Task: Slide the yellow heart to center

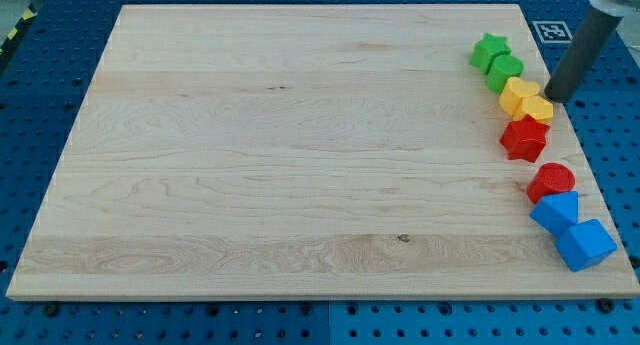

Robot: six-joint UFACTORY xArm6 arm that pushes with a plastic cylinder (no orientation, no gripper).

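The yellow heart [516, 92] lies near the board's right edge in the upper part of the view. It touches a second yellow block [537, 109] just below and to its right. My tip [556, 97] is at the right edge, just right of the two yellow blocks and close to the second one. A green star [489, 51] and a green block [505, 71] sit above the heart. A red star [524, 137] sits below the yellow blocks.
A red cylinder [551, 180] and two blue blocks [555, 212] [586, 244] line the right edge lower down. The wooden board [280, 155] lies on a blue pegboard. A marker tag [551, 30] is at the top right.
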